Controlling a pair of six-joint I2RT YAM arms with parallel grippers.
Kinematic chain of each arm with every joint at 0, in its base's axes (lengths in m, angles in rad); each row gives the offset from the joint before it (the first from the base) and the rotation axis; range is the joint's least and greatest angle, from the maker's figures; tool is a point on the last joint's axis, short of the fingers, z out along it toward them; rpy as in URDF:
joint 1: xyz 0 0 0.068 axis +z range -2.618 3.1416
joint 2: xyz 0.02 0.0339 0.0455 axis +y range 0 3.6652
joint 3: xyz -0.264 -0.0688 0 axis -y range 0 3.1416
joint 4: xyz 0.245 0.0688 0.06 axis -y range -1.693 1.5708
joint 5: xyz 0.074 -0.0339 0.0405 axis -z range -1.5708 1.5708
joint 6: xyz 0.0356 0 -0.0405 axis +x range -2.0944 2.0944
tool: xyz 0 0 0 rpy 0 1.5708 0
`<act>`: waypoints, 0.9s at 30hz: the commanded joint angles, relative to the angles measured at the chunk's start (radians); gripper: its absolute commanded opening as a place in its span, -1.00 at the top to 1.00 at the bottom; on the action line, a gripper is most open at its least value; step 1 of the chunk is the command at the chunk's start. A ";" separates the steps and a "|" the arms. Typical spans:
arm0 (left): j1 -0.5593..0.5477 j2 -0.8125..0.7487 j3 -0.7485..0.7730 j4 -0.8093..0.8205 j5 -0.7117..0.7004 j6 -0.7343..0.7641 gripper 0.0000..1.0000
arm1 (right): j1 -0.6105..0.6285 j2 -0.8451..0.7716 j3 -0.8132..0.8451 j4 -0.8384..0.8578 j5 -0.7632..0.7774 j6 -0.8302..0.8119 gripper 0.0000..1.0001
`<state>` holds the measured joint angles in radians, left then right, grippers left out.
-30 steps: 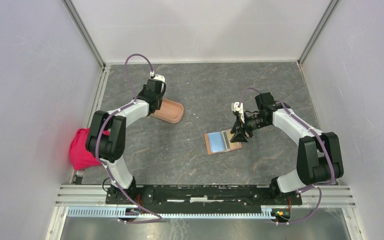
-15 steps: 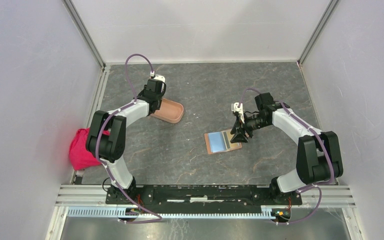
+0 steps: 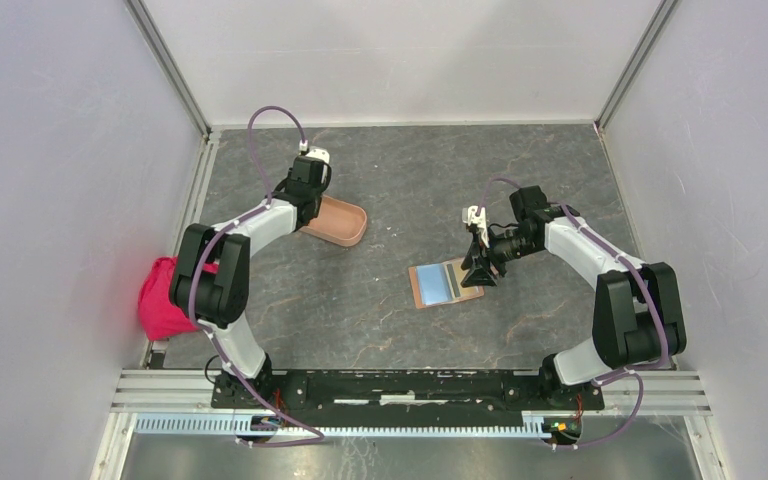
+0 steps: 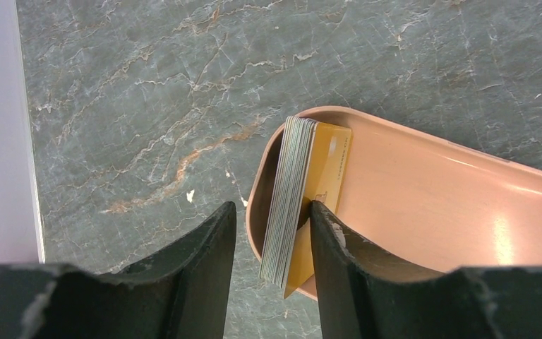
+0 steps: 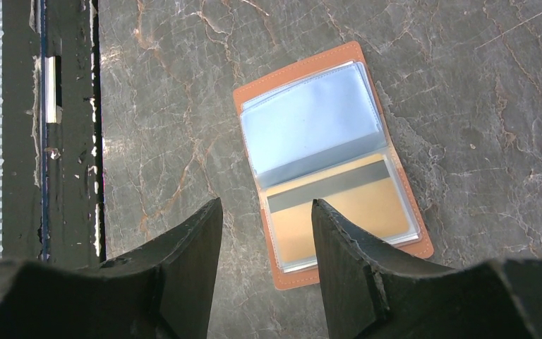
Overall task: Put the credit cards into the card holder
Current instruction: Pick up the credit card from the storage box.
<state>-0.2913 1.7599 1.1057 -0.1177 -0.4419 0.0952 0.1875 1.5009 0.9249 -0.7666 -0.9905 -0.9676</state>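
The salmon-pink tray lies at the back left. In the left wrist view, a stack of pale grey-white credit cards stands on edge against the tray's end wall, with an orange card leaning on it. My left gripper is open and straddles that end. One finger is outside the rim and the other is inside, against the orange card. My right gripper is open and empty. It hovers over the right edge of an open brown wallet.
The open wallet lies mid-table and has clear sleeves. One sleeve holds an orange card. A red-pink cloth sits by the left wall. The black base rail runs along the near edge. Walls enclose three sides.
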 commanded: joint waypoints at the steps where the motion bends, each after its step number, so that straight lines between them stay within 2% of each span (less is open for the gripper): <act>1: 0.001 -0.049 0.008 0.027 -0.011 0.015 0.02 | -0.003 0.004 0.018 -0.012 -0.028 -0.029 -0.11; 11: -0.003 -0.047 0.011 0.024 0.017 0.009 0.23 | -0.004 0.009 0.020 -0.016 -0.028 -0.031 -0.11; 18: -0.005 -0.044 0.013 0.021 0.039 0.002 0.53 | -0.004 0.010 0.020 -0.016 -0.028 -0.033 -0.11; 25: -0.006 -0.051 0.016 0.016 0.052 -0.002 0.72 | -0.004 0.010 0.020 -0.016 -0.028 -0.032 -0.11; 27: -0.006 -0.058 0.016 0.016 0.066 -0.006 0.84 | -0.004 0.011 0.021 -0.016 -0.029 -0.033 -0.11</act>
<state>-0.2985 1.7512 1.1057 -0.1215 -0.3889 0.0944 0.1875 1.5070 0.9249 -0.7734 -0.9913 -0.9741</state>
